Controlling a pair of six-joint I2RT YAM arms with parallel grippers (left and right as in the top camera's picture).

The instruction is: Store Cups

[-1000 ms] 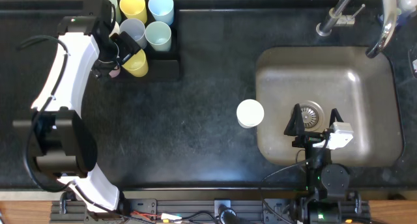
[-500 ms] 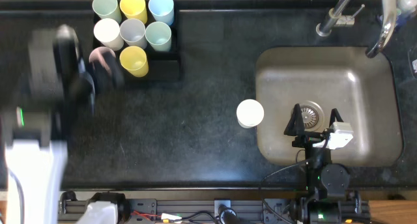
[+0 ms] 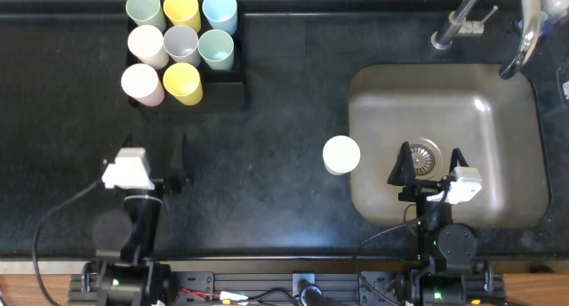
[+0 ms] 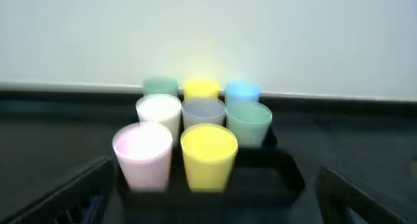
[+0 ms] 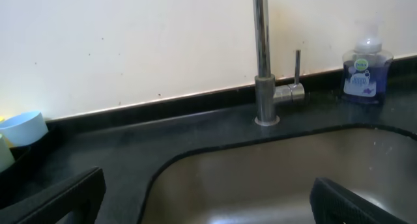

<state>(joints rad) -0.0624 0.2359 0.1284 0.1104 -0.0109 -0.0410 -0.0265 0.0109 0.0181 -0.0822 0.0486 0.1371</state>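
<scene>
We note white cup on black countertop (image 3: 267,199) between black cup tray (image 3: 228,94) and steel sink (image 3: 498,119). Left gripper (image 3: 156,155) withdrew from tray, spread; right gripper (image 3: 431,162) likewise spread.

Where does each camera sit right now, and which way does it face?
Top view: overhead, looking down on counter, cup tray and sink; both arms at bottom.
Left wrist view: low, facing the cup tray; left gripper open at the edge.
Right wrist view: above the sink, facing the faucet; right gripper open.
Shared: blue cup in all three.
</scene>
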